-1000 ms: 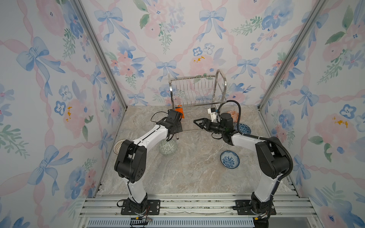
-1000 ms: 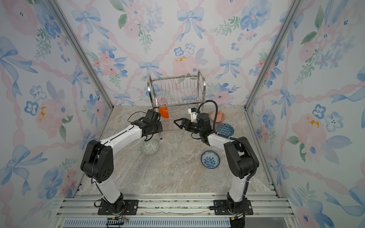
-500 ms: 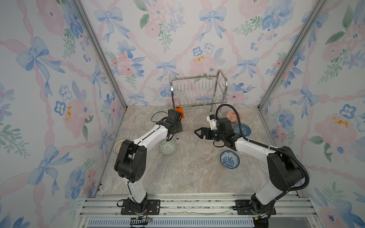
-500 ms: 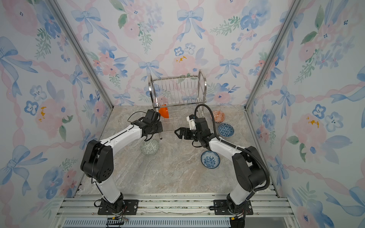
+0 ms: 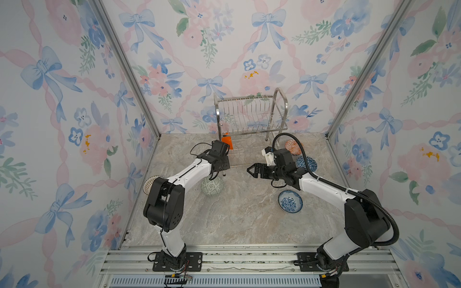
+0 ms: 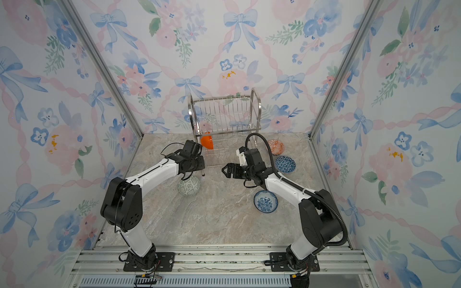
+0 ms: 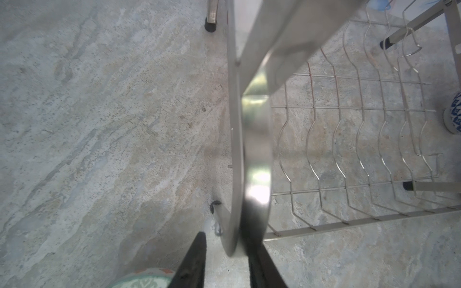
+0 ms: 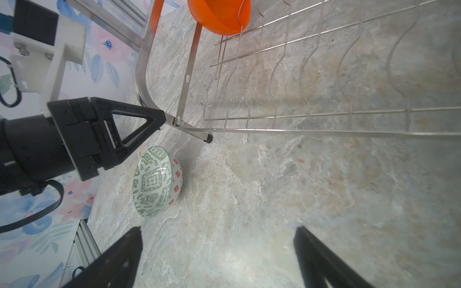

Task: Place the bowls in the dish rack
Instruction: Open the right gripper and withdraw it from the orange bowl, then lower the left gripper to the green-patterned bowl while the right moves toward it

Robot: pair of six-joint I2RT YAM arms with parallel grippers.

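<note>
The dish rack (image 5: 249, 117) (image 6: 224, 114) stands at the back wall, with the plain orange bowl (image 5: 227, 142) (image 8: 219, 15) on edge at the left end of its lower shelf. My left gripper (image 5: 224, 172) (image 7: 227, 241) points down at the rack's front-left leg. Its jaws are open and straddle the curved side frame (image 7: 257, 149), with a gap on one side. My right gripper (image 5: 250, 170) (image 8: 218, 230) hangs wide open and empty over bare table before the rack. The green-white bowl (image 5: 212, 185) (image 8: 154, 182) sits just in front of the left gripper.
A blue-white floral bowl (image 5: 290, 201) lies in front of the right wrist. A dark-blue triangle bowl (image 5: 307, 163) and an orange-red patterned bowl (image 5: 291, 145) sit right of the rack. A white lattice bowl (image 5: 149, 183) is half hidden behind the left arm, by the left wall.
The left jaws have spread apart around the rack's side frame. The right gripper has drawn back from the rack toward the front, staying open.
</note>
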